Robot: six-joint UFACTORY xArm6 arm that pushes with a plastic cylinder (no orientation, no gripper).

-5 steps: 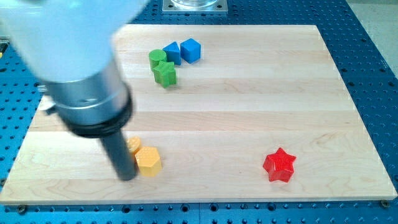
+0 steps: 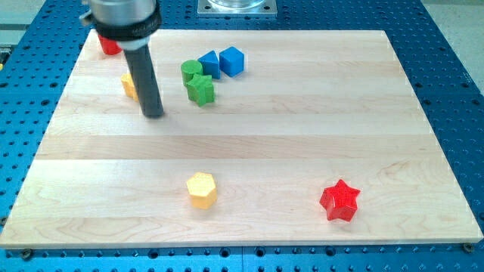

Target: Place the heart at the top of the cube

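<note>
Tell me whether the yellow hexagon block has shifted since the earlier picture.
Yes. The yellow hexagon block now lies slightly further toward the view's right, closer to the red star, which kept its place.

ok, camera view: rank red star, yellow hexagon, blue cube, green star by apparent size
1. red star, largest
2. yellow hexagon
3. green star and blue cube: look alike, not ranked

The first two sit toward the view's bottom, probably nearer the camera, so true sizes are unsure.
</note>
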